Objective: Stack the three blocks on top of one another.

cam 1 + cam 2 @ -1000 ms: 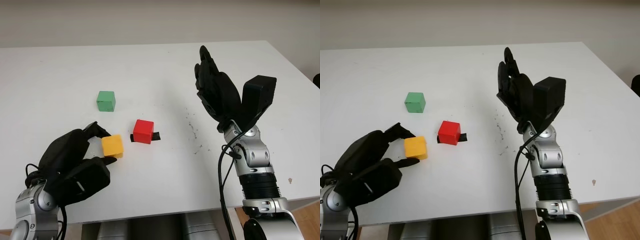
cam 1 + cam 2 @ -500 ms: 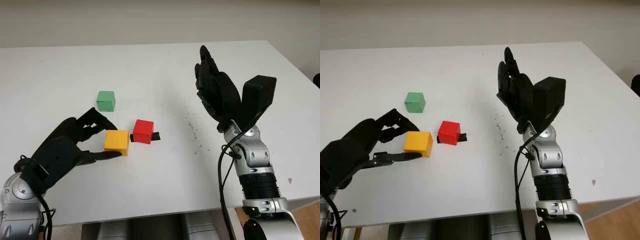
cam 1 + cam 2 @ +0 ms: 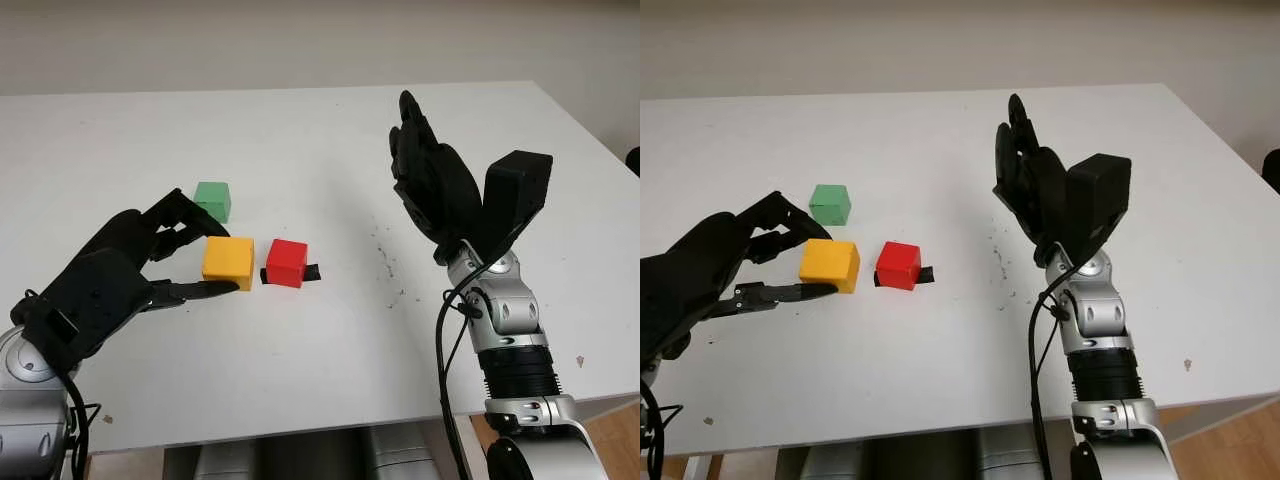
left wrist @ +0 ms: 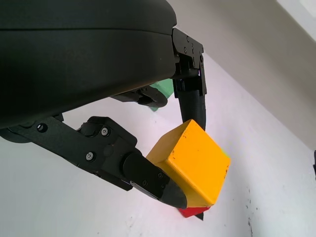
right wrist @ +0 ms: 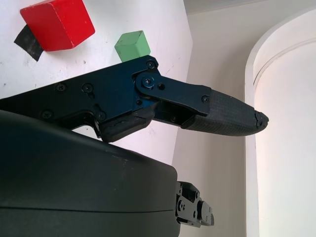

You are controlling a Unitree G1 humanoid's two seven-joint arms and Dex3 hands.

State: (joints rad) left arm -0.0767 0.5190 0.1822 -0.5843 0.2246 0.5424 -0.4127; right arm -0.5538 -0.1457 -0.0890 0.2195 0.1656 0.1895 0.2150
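Left hand (image 3: 150, 270) grasps the yellow block (image 3: 227, 262), pinched on opposite side faces and lifted clear of the white counter (image 3: 300, 140), just beside the red block (image 3: 287, 262). Green block (image 3: 212, 200) sits further back, near the hand. Right hand (image 3: 432, 180) open, raised above the counter, well apart. Blocks look rigid, light, smooth-faced: slip risk under a shallow pinch, so keep fingers (image 4: 148, 177) centred on flat faces.
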